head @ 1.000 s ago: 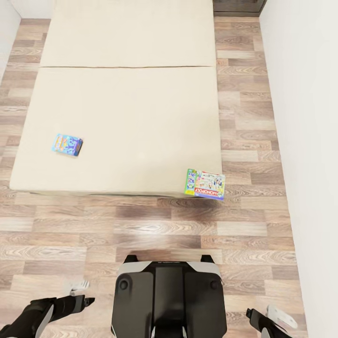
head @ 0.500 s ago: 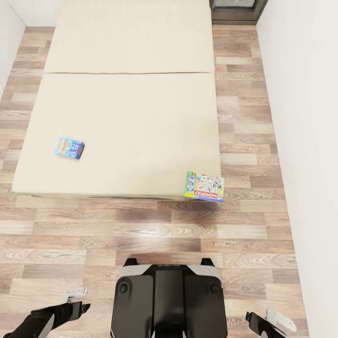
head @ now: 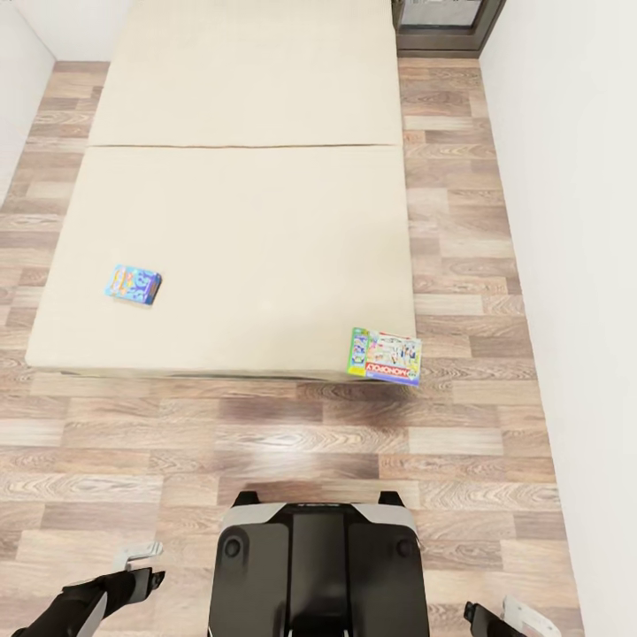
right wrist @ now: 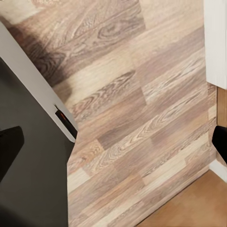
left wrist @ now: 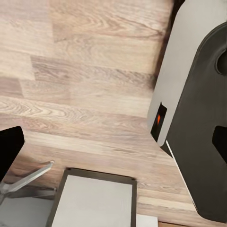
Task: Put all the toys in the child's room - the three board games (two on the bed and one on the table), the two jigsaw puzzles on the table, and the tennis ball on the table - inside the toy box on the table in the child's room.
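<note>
Head view: the robot faces the bed (head: 239, 221); fetching both board games (head: 385, 356) seems the current step. Left fingers (head: 133, 559) look released; the right's state I cannot tell. Next, roll nearer and reach.

Black base (head: 318, 575), grey trim, black arms

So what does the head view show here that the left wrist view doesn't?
Head view: the bed with two board games on it, a small blue one near its left edge and the Monopoly box overhanging the front right corner. Left wrist view: a close look at the robot's base with a small orange mark. Both: the wood-plank floor and the base.
</note>
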Robot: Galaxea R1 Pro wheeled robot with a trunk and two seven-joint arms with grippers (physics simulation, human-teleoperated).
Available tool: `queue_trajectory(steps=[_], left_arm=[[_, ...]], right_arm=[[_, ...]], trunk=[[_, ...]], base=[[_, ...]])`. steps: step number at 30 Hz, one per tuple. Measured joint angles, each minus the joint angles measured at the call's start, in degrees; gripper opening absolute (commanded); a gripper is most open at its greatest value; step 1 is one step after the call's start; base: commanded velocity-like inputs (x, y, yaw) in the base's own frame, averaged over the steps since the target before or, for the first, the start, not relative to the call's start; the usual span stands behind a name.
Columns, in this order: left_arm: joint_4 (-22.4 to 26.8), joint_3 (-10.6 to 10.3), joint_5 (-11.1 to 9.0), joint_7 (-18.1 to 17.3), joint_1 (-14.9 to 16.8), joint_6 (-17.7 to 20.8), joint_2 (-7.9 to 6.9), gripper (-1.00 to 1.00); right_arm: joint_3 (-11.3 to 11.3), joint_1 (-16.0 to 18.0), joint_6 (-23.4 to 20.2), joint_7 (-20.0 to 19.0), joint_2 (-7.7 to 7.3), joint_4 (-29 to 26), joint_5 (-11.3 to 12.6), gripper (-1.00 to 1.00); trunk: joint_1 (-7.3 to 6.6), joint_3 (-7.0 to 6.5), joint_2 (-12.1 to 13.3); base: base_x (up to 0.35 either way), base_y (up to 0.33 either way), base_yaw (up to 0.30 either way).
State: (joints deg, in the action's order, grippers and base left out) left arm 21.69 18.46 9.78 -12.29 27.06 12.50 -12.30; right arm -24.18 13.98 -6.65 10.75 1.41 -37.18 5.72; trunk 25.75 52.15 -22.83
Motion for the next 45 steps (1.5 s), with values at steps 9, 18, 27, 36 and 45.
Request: queue_trajectory(steps=[9,18,27,36,45], left_arm=[[-0.1,0.0,0.0,0.2,0.0,-0.1,0.33,1.00],[-0.1,-0.1,0.3,0.7,0.0,-0.2,1.46,1.00],[-2.8,-0.2,0.5,7.2,0.0,-1.5,2.36,1.00],[-6.9,-0.4,0.7,15.5,0.0,-6.2,4.13,1.00],[-7.5,-0.4,0.7,17.0,0.0,-7.3,4.60,1.00]], right_arm=[[0.0,0.0,0.5,0.0,-0.47,0.5,0.1,1.00],[0.0,0.0,0.6,0.0,-0.49,0.8,0.1,1.00],[0.1,0.0,0.6,0.1,-0.48,0.9,0.0,1.00],[0.1,0.0,0.7,0.1,-0.56,0.9,0.0,1.00],[0.1,0.0,1.5,0.1,-0.57,1.0,-0.4,1.00]], trunk=[[0.00,-0.76,0.0],[0.00,-1.59,0.0],[0.00,-2.43,0.0],[0.00,-3.27,0.0],[0.00,-4.11,0.0]], base=[[0.000,0.000,0.000],[0.000,0.000,0.000],[0.000,0.000,0.000],[0.000,0.000,0.000],[0.000,0.000,0.000]])
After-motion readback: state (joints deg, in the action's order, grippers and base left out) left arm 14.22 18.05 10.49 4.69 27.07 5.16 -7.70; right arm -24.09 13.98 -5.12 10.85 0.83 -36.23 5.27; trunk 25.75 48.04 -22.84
